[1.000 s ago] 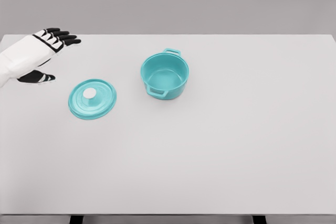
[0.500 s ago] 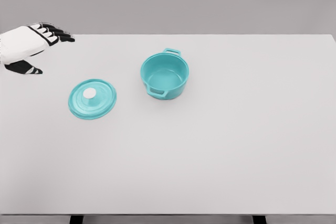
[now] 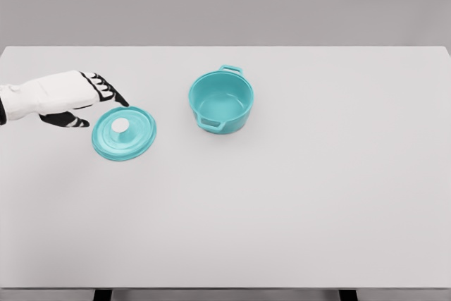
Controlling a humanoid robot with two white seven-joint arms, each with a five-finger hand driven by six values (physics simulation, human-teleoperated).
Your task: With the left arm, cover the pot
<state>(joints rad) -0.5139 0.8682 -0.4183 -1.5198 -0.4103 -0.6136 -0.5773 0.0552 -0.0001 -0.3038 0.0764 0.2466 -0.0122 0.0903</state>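
Head view shows the left hand (image 3: 74, 96) reaching in from the left edge, fingers loosely extended and holding nothing, its fingertips just beside the teal lid (image 3: 124, 132). That lid lies flat on the white table (image 3: 296, 202), its white knob (image 3: 120, 126) facing up for grasping. Well to the right, the open pot (image 3: 221, 99) stands uncovered.

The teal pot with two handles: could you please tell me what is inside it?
The teal two-handled pot looks empty: only its bare teal floor and far inner wall show. The near inner wall is hidden by the rim. Its round teal lid lies apart on the white table.
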